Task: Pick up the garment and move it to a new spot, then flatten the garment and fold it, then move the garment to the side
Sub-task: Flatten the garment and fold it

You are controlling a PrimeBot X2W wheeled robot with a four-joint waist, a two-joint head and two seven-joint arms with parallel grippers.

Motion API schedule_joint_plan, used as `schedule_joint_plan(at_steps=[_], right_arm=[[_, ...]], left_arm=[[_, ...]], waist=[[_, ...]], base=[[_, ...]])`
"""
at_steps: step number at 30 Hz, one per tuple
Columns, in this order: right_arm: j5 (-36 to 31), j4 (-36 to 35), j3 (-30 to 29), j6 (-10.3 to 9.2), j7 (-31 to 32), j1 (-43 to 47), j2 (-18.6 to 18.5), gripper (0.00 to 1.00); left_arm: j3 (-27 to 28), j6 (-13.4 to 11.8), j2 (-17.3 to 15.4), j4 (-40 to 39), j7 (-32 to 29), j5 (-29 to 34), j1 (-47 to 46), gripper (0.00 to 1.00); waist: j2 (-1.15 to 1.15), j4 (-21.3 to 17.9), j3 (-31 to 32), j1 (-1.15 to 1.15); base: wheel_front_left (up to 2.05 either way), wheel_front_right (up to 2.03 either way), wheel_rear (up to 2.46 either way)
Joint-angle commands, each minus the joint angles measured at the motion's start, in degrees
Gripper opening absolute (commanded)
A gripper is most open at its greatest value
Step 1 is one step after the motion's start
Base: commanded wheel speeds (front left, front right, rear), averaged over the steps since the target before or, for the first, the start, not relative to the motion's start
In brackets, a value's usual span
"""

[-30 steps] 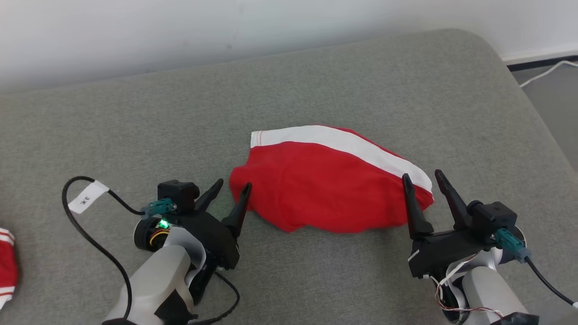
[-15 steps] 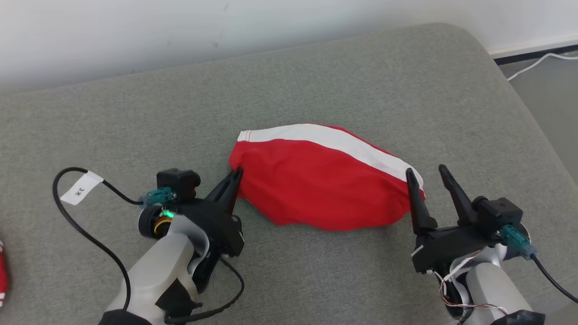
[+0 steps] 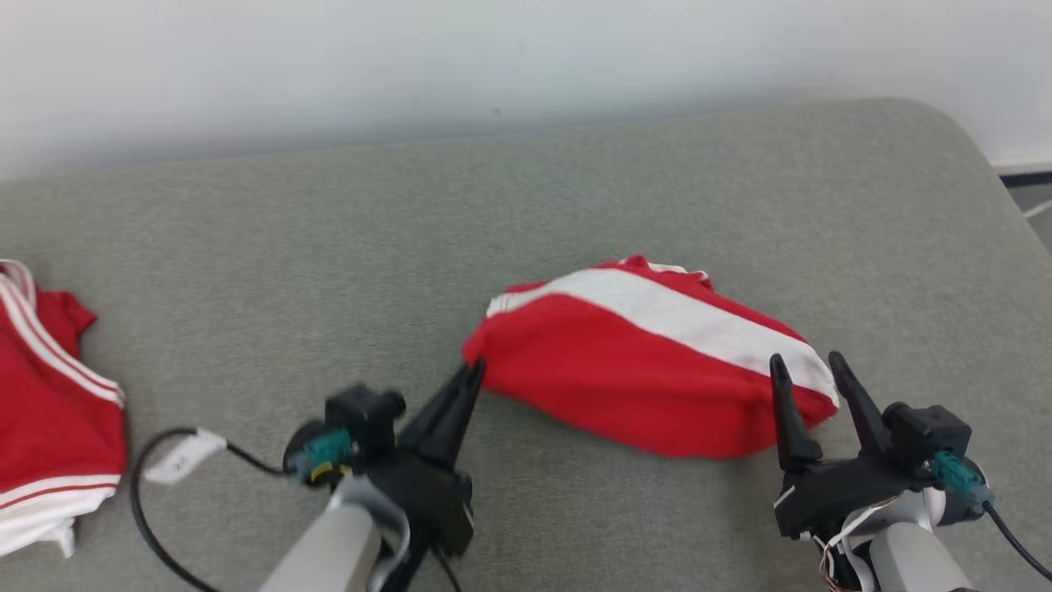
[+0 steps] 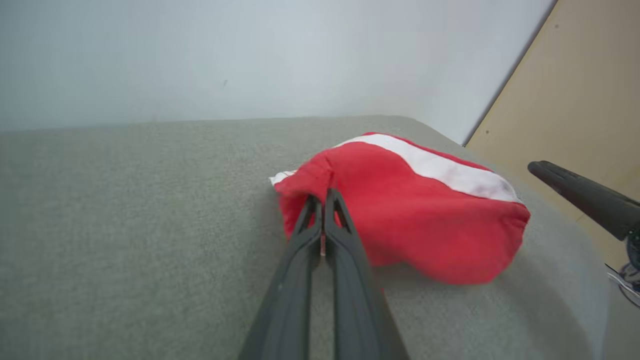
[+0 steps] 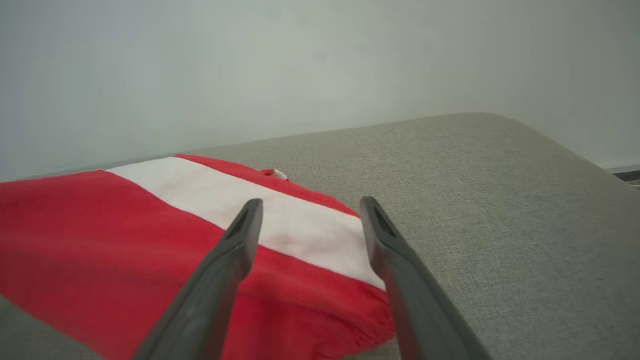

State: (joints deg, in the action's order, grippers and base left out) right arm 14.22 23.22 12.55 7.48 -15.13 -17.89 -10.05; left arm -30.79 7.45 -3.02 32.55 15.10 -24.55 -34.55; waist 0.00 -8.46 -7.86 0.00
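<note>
Closed since a second ago: the dark two-fingered left gripper [image 3: 472,374], then spread just beside the red cloth garment [image 3: 633,378], now pinches that garment's left corner, which has bunched up. The head camera has swung as well, so the whole scene is framed differently.

1. Grey woven upholstered cushion [image 3: 329,247], with a rounded corner. Lies under the garment and runs well past it on every side.
2. Pale plain wall [image 3: 411,66]. Behind the garment.
3. Tan flat panel [image 4: 575,100]. Beyond the garment's right end, seen from the left wrist.
4. Garment, the task item. Lies crumpled on the cushion, not flattened. A broad white band [image 3: 682,316] runs along its far side.
5. Second red cloth garment with thin white stripes [image 3: 49,395]. Well apart from the garment, to its left.
6. Left gripper. Fingers pressed together on the garment's left corner, with red cloth between the tips.
7. Dark two-fingered right gripper [image 3: 804,358]. At the garment's right end, jaws spread wide, holding nothing. Whether it touches the cloth cannot be told.
8. Black looped cable [image 3: 134,493]. Well left of the garment.
9. White paper label [image 3: 185,456]. On that cable, left of the garment.
</note>
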Motion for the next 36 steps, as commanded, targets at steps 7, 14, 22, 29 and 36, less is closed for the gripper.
schedule_joint_plan(at_steps=[7,14,22,29,36], right_arm=[[0.33,1.21,-0.21,0.02,-0.02,2.84,-0.58,1.00],[0.76,1.95,0.37,0.02,-0.02,3.43,-0.76,1.00],[1.02,2.59,0.77,0.02,-0.02,3.65,-0.26,1.00],[1.46,2.59,0.49,0.03,-0.02,4.97,-0.15,1.00],[1.77,2.56,1.19,0.03,-0.02,5.72,0.05,1.00]], left_arm=[[-1.50,0.01,-1.47,0.98,0.08,0.96,11.03,0.00],[0.48,0.02,-2.61,2.97,0.08,2.62,15.11,0.00],[6.72,0.02,-2.12,3.53,0.08,5.63,19.66,1.00],[13.45,-0.28,-1.06,0.28,0.08,7.87,22.28,1.00],[17.54,-0.14,-0.42,-0.54,0.08,8.69,19.34,1.00]], waist=[[0.00,6.80,6.03,0.00],[0.00,8.16,7.38,0.00],[0.00,8.33,8.59,0.00],[0.00,7.80,9.95,0.00],[0.00,6.46,10.31,0.00]], base=[[0.00,0.00,0.00],[0.00,0.00,0.00],[0.00,0.00,0.00],[0.00,0.00,0.00],[0.00,0.00,0.00]])
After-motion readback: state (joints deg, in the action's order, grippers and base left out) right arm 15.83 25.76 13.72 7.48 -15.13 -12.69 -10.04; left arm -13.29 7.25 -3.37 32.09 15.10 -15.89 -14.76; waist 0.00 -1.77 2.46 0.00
